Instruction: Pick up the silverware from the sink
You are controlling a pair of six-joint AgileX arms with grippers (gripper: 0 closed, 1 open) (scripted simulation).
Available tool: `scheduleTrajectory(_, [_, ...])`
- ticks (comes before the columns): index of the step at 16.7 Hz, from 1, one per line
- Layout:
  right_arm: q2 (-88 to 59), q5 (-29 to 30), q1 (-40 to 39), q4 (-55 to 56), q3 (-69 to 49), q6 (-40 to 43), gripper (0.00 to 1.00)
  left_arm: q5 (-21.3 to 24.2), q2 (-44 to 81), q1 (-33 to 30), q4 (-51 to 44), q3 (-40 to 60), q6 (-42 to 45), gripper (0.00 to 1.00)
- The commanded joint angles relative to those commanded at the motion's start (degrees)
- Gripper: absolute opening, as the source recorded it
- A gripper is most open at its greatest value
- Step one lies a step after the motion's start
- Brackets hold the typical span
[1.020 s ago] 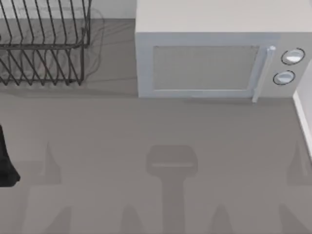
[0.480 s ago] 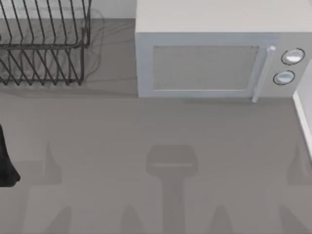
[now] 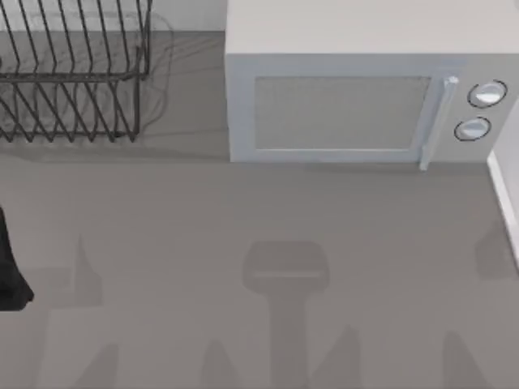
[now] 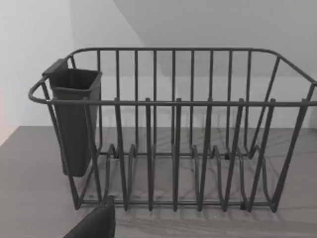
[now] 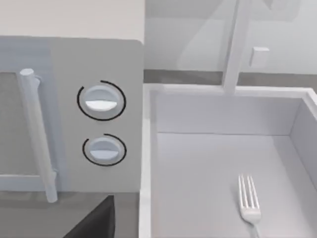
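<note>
The fork [image 5: 249, 198] is seen lying flat on the floor of the sink [image 5: 146, 163], tines toward the back wall where the faucet [image 5: 235, 44] rises, its handle cut off by the edge of the right wrist view. The sink is set just beside the microwave [image 3: 349, 89], at the counter's [image 3: 243, 211] right side. A dark wedge of the right claw [image 5: 94, 220] is caught low in its own wrist view, above the counter in front of the microwave. How far it is open cannot be told, and nothing is seen to be held. The left claw [image 4: 94, 223] is parked before the rack [image 4: 173, 148], its state likewise not to be told. Trouble is judged most likely on the way down. The sink rim or the microwave's side could be struck if the claw is brought across too low. The fork, thin and flat against a smooth floor, could be pushed along or pinched badly and dropped if it is closed on off-centre. The faucet could be fouled if the reach is carried too far back. Against the earlier top views, the shadows on the right of the counter have shifted, so the right arm is taken to have moved. The rack, the microwave and the shadows on the left are unchanged.
</note>
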State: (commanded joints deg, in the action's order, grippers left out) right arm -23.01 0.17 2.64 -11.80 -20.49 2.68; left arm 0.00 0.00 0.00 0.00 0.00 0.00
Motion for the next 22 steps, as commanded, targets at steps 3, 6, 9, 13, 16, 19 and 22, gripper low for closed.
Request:
scheduleTrajectory(3, [-14.81, 0.07, 1.71, -7.71, -13.20, 1.66, 1.00, 0.00, 0.00, 0.00, 0.00, 0.00, 0.00, 1.00])
scheduleTrajectory(6, [-31.43, 0.12, 3.63, -16.44, -28.01, 3.49, 1.00, 0.00, 0.00, 0.00, 0.00, 0.00, 0.00, 1.00])
scheduleTrajectory(9, [-48.90, 0.17, 5.66, -25.68, -43.62, 5.38, 1.00, 0.00, 0.00, 0.00, 0.00, 0.00, 0.00, 1.00])
scheduleTrajectory(13, [-71.84, 0.22, 8.34, -37.90, -64.08, 7.81, 1.00, 0.00, 0.00, 0.00, 0.00, 0.00, 0.00, 1.00])
scheduleTrajectory(16, [-87.61, 0.23, 10.18, -46.33, -78.06, 9.43, 1.00, 0.00, 0.00, 0.00, 0.00, 0.00, 0.00, 1.00])
scheduleTrajectory(19, [-101.02, 0.22, 11.74, -53.49, -89.87, 10.76, 1.00, 0.00, 0.00, 0.00, 0.00, 0.00, 0.00, 1.00])
scheduleTrajectory(22, [-111.13, 0.19, 12.90, -58.87, -98.67, 11.73, 1.00, 0.00, 0.00, 0.00, 0.00, 0.00, 0.00, 1.00])
